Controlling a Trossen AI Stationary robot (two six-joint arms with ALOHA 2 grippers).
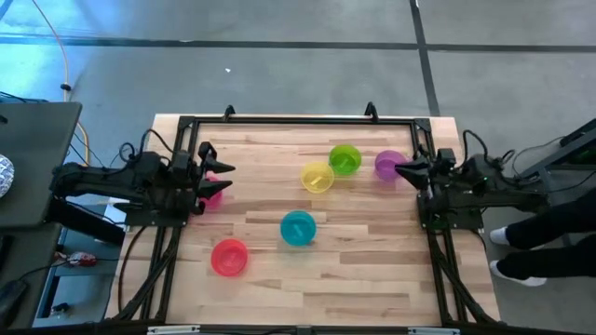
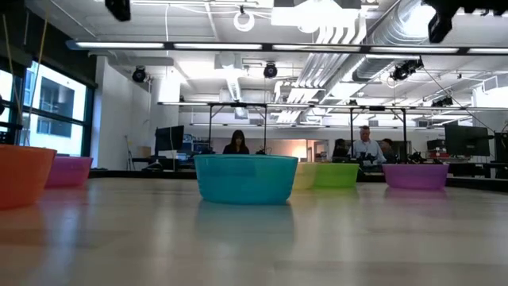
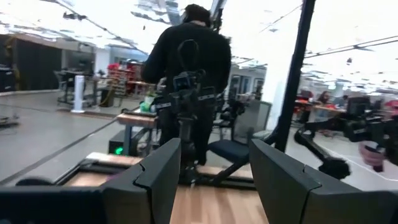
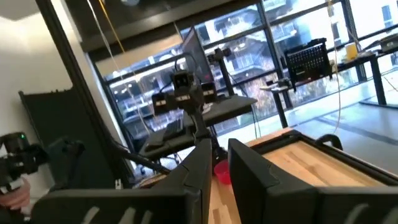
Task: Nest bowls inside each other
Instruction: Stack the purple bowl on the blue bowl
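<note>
Across the wooden table [image 1: 354,279] six small round bowls sit apart, none nested yet. A yellow bowl [image 1: 317,177] touches or nearly touches a green bowl [image 1: 345,158] toward the far edge, with a purple bowl [image 1: 388,165] just beside them on the right. A teal bowl [image 1: 298,228] stands alone near the middle, a red bowl [image 1: 229,257] nearer the front left, and a pink bowl [image 1: 212,193] at the left edge, partly hidden under the left arm.

They look like thin plastic: probably light, fairly stiff, smooth and liable to slide, so pinching one side of a rim seems the likeliest hold.

No brand, label or writing can be read anywhere.

The left gripper [image 1: 216,171] hovers above the pink bowl, fingers partly open and empty. The right gripper [image 1: 406,170] waits beside the purple bowl, fingers drawn near together with a slim gap, holding nothing.
</note>
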